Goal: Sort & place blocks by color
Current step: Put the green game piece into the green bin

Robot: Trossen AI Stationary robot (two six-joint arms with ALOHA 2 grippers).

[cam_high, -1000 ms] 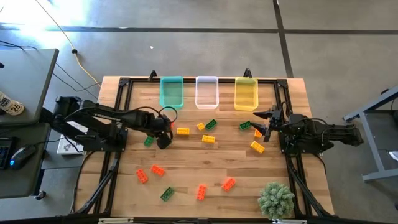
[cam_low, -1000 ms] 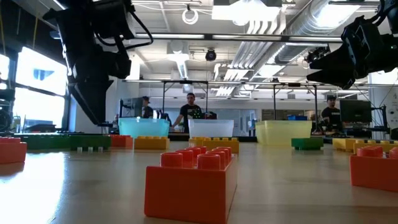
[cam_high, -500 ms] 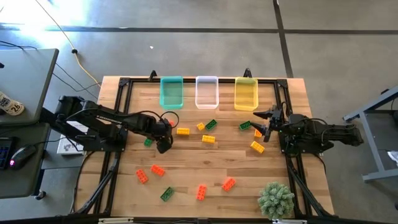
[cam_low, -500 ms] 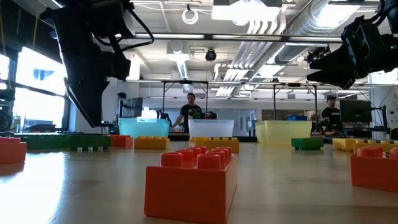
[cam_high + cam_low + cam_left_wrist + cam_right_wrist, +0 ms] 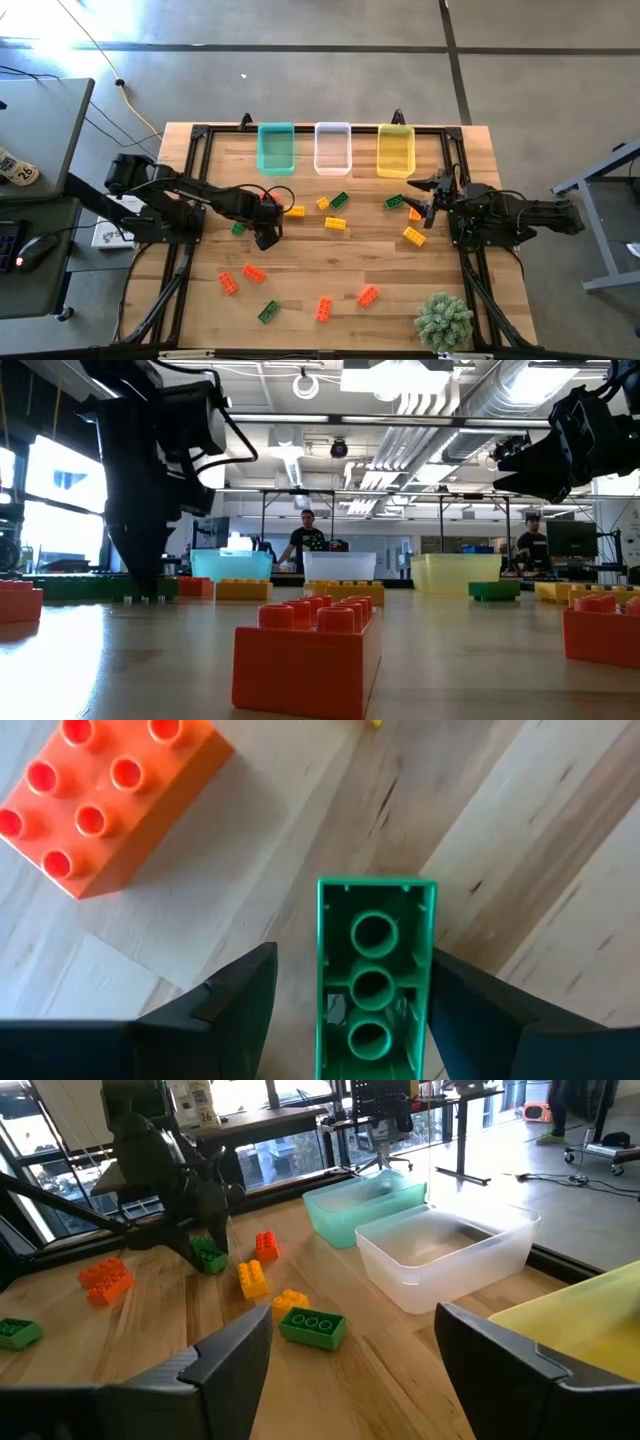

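Note:
Green, yellow and orange blocks lie scattered on the wooden table (image 5: 200,300). My left gripper (image 5: 260,233) (image 5: 352,952) is open and low over one green block (image 5: 238,228) (image 5: 375,982), with a finger on each long side. That block's hollow underside faces the wrist camera. An orange block (image 5: 100,800) lies just beyond it. My right gripper (image 5: 432,196) (image 5: 350,1380) is open and hangs above the table's right side near green (image 5: 394,201) and yellow (image 5: 413,236) blocks. My left gripper comes at the green block from above, pointing down. A strip of table shows between one finger (image 5: 235,1010) and the block. The other finger (image 5: 480,1010) stands hard by the block's side (image 5: 430,990); whether it touches, I cannot tell. The block lies on the table.
Teal (image 5: 276,148), clear (image 5: 332,148) and yellow (image 5: 396,150) bins stand in a row at the far edge. A fuzzy green plant (image 5: 443,320) sits at the near right corner. Orange blocks (image 5: 323,308) and a green one (image 5: 268,312) lie near the near edge. People stand in the room behind.
My left gripper has come down toward the table over the green block. The blocks have stayed where they were.

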